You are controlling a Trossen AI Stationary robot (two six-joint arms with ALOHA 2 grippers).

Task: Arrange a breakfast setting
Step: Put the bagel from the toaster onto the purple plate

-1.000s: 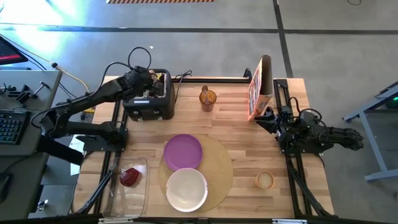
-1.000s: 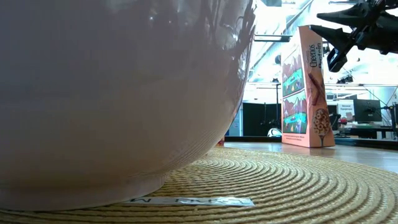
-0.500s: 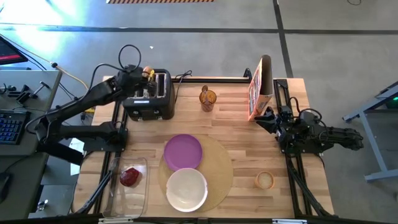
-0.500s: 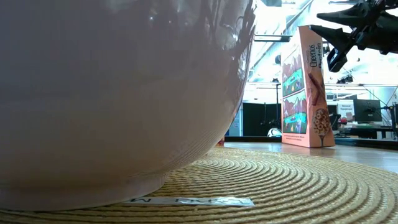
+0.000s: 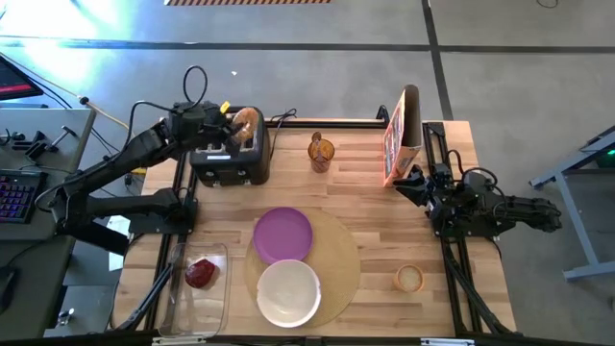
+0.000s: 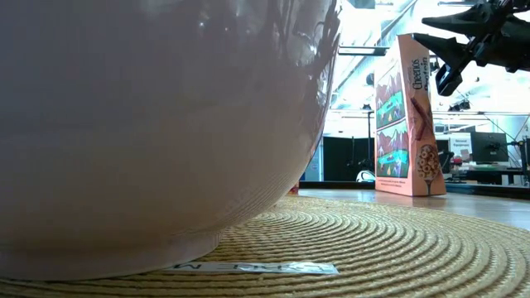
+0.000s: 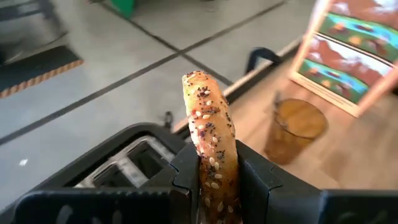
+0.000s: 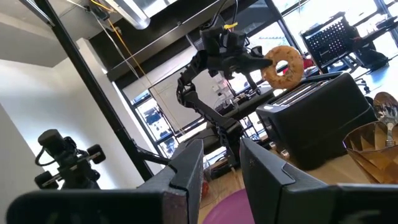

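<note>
Wooden boards make up the table (image 5: 356, 183), which fills the middle of the high view, with grey floor all around it. Near the upper left of the table sits the black toaster (image 5: 229, 159). The left gripper (image 5: 229, 122) hangs just above it, its fingers squeezed tight on the toasted bagel ring (image 5: 246, 121). In the left wrist view the seeded bagel stands on its edge between the two fingers (image 7: 186, 174), above the toaster slots.

To the right of the toaster stands an amber cup (image 5: 321, 152), and further right a tall cereal box (image 5: 402, 135). The right gripper (image 5: 411, 181) waits just below the box at the right side of the table, its fingers a little apart and holding nothing.

Lower in the middle lies the round tan placemat (image 5: 336, 279). On it sit the small purple plate (image 5: 283, 234) and, below that, the white bowl (image 5: 288, 291). At the lower left is a clear container (image 5: 197, 298) with a dark red food piece (image 5: 201, 273) inside. A small tan ring (image 5: 409, 279) lies at the lower right.
</note>
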